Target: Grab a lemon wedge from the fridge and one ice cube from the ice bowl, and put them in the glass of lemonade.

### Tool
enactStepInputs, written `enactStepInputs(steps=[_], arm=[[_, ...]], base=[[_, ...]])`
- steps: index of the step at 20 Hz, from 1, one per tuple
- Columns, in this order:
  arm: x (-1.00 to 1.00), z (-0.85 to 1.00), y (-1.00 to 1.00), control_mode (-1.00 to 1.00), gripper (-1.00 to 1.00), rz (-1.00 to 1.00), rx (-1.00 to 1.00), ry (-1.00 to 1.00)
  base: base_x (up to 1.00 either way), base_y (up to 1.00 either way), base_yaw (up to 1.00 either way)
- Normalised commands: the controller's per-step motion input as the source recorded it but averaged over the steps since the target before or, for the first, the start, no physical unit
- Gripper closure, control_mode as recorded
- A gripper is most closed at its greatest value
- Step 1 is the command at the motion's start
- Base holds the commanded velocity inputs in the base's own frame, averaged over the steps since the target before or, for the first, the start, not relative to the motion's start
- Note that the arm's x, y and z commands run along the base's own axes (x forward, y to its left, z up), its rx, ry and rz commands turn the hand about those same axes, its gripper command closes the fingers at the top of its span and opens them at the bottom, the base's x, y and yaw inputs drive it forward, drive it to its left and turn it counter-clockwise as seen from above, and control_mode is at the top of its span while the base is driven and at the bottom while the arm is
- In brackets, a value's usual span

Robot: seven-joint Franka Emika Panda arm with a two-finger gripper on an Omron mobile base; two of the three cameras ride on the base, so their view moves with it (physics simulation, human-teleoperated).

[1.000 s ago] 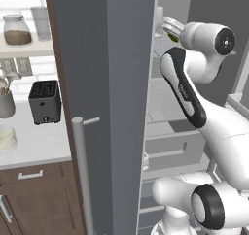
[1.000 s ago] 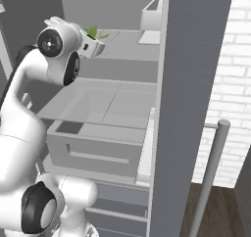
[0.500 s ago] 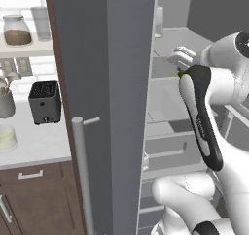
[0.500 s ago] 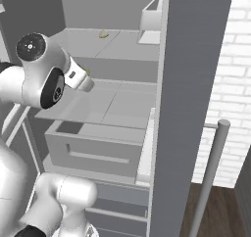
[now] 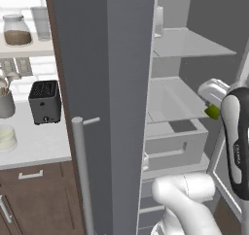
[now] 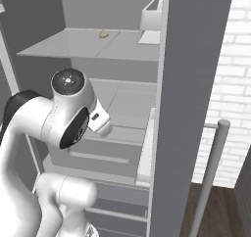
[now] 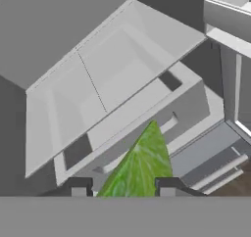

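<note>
A small green-yellow lemon wedge [image 7: 139, 167] sits between my gripper's [image 7: 122, 188] two dark fingertips, which are shut on it. From the left base view the gripper [image 5: 213, 109] hangs at the right, just outside the open fridge [image 5: 107, 83], with the wedge [image 5: 212, 112] at its tip, level with the crisper drawer [image 5: 175, 134]. The hand view looks down on that drawer [image 7: 98, 99]. The glass of lemonade [image 5: 6, 138] stands on the counter at the far left. The ice bowl is out of view.
The open fridge door [image 6: 191, 84] with its long handle [image 5: 82, 176] stands between me and the counter. A toaster [image 5: 44, 101] and a grey utensil cup [image 5: 6, 102] are on that counter. A small yellowish item [image 6: 103, 34] lies on the upper shelf, near a white bin [image 6: 152, 19].
The arm has drawn back from the upper fridge shelf, coming down and outward with the green wedge between its fingers. The fridge and counter things have stayed put.
</note>
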Motion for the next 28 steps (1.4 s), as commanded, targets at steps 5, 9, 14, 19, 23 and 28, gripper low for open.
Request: enactStepInputs(steps=[5, 9, 14, 19, 23, 28], arm=[[-0.14, -0.09, -0.04, 1.0, 1.0, 0.0, 0.0, 0.06], [0.0, 0.0, 0.0, 1.0, 1.0, 0.0, 0.0, 0.0], [0.0, 0.0, 0.0, 1.0, 1.0, 0.0, 0.0, 0.0], [0.0, 0.0, 0.0, 1.0, 1.0, 0.0, 0.0, 0.0], [0.0, 0.0, 0.0, 1.0, 1.0, 0.0, 0.0, 0.0], [0.0, 0.0, 0.0, 1.0, 1.0, 0.0, 0.0, 0.0]], base=[[-0.8, 0.05, 0.02], [-1.0, 0.4, 0.11], [-1.0, 0.65, 0.22], [-0.9, 1.0, 0.41], [-0.22, 1.0, 0.43], [0.88, 1.0, 0.25]])
